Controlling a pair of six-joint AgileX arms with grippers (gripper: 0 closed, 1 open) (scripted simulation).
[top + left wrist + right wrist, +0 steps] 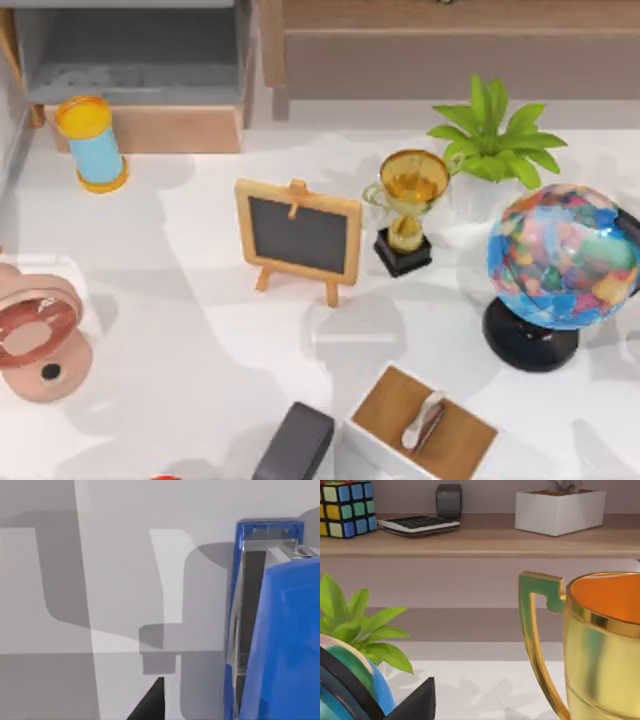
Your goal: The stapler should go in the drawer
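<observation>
Stapler (282, 640) first: in the left wrist view it lies on the white table (200, 330), close under the camera. I see its glossy blue shell and the metal channel inside it. A dark wedge of my left gripper (150, 707) sits beside it with bare table between them. I cannot tell whether that pincer is spread or pressed together.

From the top view, the drawer (150, 128) is at 11 o'clock. It stands pulled out, with its grey inside showing behind the tan front panel. The blue cylinder (92, 145) with yellow caps lies at 10 o'clock, just in front of that panel. The chalkboard (298, 235) stands near the centre, and the gold trophy (408, 205) is just beside it toward 2 o'clock. The plant (495, 140) is farther out at 2, and the globe (560, 260) is at 3. A dark grey block (293, 445) sits at 6 and the white tray (365, 440) at 5.

The right wrist view looks across the trophy, plant leaves and globe toward a wooden shelf (480, 537). A dark corner of my right gripper (415, 702) shows there, and I cannot tell its state either.
</observation>
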